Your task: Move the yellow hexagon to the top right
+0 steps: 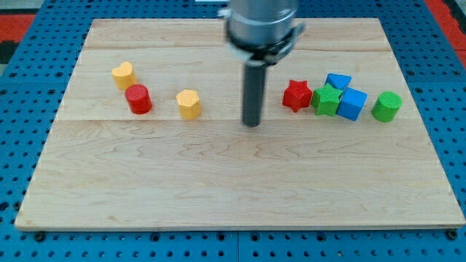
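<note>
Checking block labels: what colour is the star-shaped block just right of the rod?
Red: the red star, clearest in the camera view, right of my tip.

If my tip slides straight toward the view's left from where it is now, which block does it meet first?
Probably the yellow hexagon: it is the nearest block left of my tip, though it lies slightly higher in the view, so the contact may only be glancing.

Board (240, 182) pale wood, smooth matt grain; yellow hexagon (188, 104) matt.
</note>
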